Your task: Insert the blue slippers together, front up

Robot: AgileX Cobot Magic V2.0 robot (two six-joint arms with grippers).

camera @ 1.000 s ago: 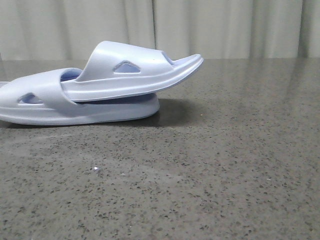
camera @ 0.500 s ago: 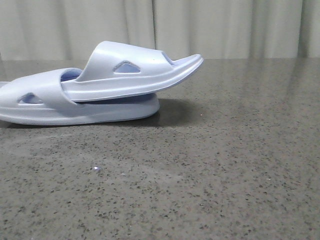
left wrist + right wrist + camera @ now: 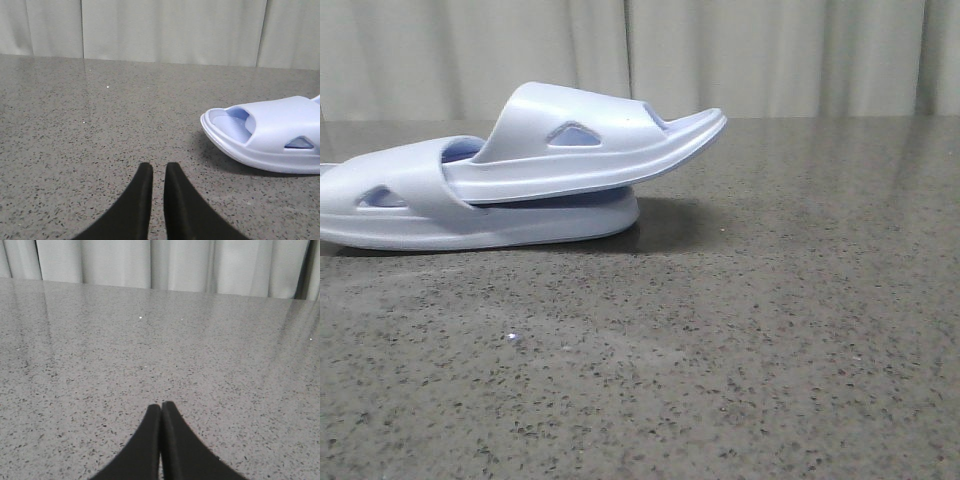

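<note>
resting nested on the speckled tabletop [image 3: 740, 340], the blue slippers [image 3: 520, 175] look already joined, upper toe raised. left pincer [image 3: 154, 172] sits nearly closed and empty, slippers off to its side; right pincer [image 3: 161, 409] fully closed, empty. little seems left.

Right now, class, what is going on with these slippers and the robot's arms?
Nothing is being handled at this moment. The two blue slippers lie nested on the speckled table: the upper slipper is pushed under the strap of the lower slipper, its front end tilted up clear of the table. The left tool sits low over the table beside the slippers, its fingers nearly closed and holding nothing. The right tool is shut and empty, over bare table.
</note>
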